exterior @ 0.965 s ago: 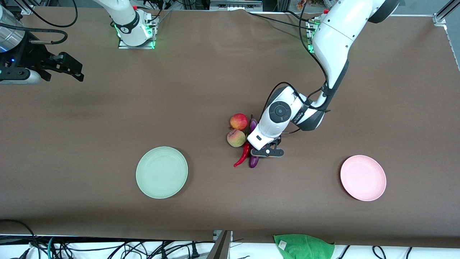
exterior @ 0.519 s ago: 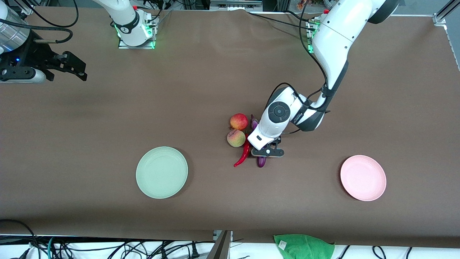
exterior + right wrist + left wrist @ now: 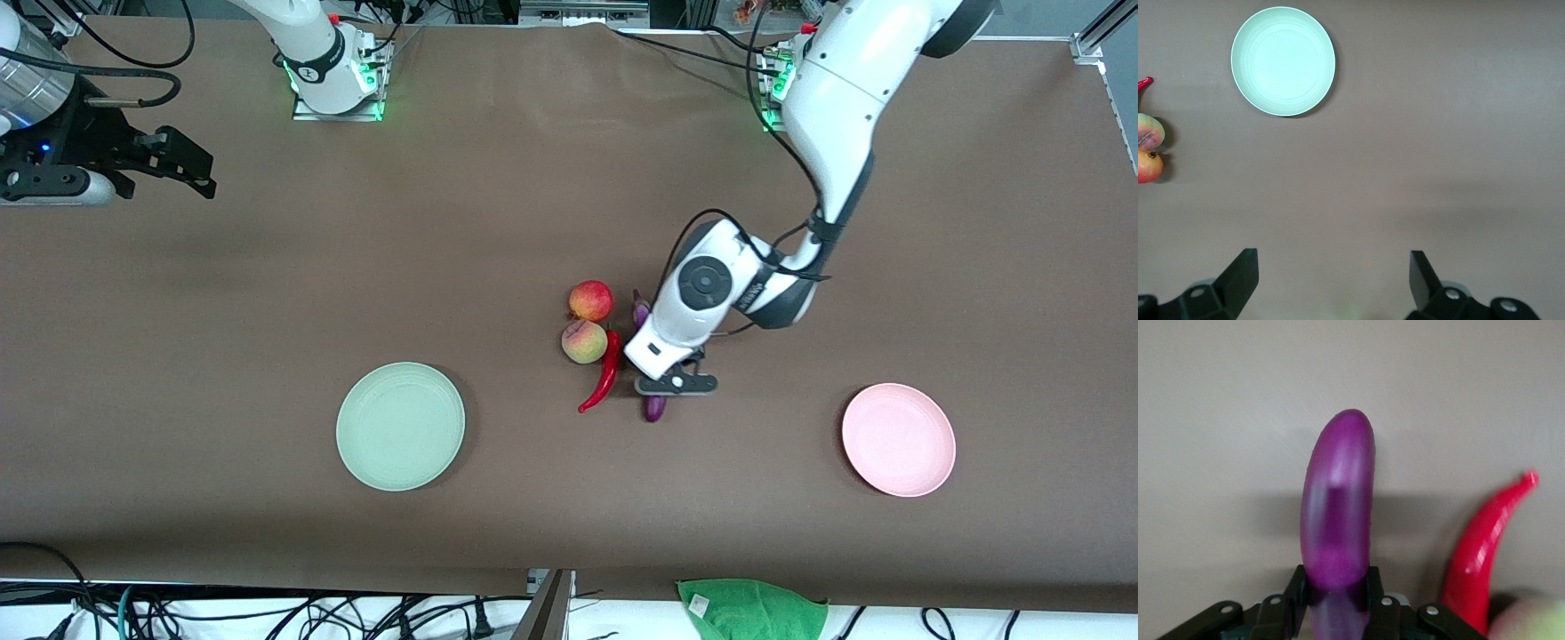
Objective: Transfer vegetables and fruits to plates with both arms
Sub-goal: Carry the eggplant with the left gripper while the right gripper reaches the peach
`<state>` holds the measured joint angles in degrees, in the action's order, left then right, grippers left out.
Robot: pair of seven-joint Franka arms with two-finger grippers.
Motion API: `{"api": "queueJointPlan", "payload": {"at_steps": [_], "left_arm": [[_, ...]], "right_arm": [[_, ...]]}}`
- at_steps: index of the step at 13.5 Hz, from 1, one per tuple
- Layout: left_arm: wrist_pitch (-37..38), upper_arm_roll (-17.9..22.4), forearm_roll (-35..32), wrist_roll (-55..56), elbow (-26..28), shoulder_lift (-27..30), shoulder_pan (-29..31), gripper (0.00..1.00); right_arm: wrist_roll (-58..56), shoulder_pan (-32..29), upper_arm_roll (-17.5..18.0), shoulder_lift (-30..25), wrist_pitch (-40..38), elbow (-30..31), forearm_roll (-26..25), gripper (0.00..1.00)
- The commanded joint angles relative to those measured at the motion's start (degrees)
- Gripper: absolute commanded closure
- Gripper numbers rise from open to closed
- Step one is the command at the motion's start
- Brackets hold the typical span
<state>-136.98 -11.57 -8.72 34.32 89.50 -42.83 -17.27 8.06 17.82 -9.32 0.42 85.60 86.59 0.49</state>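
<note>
My left gripper is shut on the purple eggplant, whose ends stick out from under the wrist; in the left wrist view the jaws clamp the eggplant with the red chili pepper beside it. The chili pepper, the peach and the red-orange fruit lie together mid-table. The mint green plate and the pink plate lie nearer the front camera. My right gripper waits open and empty above the table at the right arm's end; its wrist view shows the green plate and both fruits.
A green cloth lies at the table's front edge. Cables run along the front edge and by the arm bases.
My left gripper has carried the eggplant away from the chili pepper and the fruits, toward the pink plate. My right gripper shifted slightly early on, then stayed still.
</note>
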Motion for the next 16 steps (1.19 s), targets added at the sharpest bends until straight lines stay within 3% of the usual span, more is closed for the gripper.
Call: {"api": "queueJointPlan", "payload": {"at_steps": [1,4,9,12,14,16], "left_arm": [[3.55,-0.21,-0.59,-9.66,0.59,4.85,5.91,0.90],[4.88,1.63,-0.59,-22.93,-0.81,5.30,11.45,0.90],[4.00,9.10,-0.15,-44.48,-0.99,4.77,16.38,0.89],[3.83,11.31,-0.15,-48.81,-3.01,3.46,17.09,0.89],[1.64,11.31,-0.15,-49.17,-2.92,2.67,18.05,0.88],[-0.64,11.31,-0.07,-49.26,-3.01,1.44,19.55,0.88]], "right_arm": [[0.29,0.28,-0.26,0.20,0.35,-0.72,0.74,0.00],[0.37,0.28,-0.17,0.20,-0.26,-0.63,0.74,0.00],[0.29,0.81,-0.09,1.34,-0.53,-0.63,0.57,0.00],[-0.41,2.47,-0.09,3.52,-0.88,-0.54,0.92,0.00],[-0.59,3.53,-0.09,9.65,-0.88,-0.54,0.83,0.00],[-0.68,4.15,-0.09,11.54,-1.93,-1.07,0.92,0.00]]}}
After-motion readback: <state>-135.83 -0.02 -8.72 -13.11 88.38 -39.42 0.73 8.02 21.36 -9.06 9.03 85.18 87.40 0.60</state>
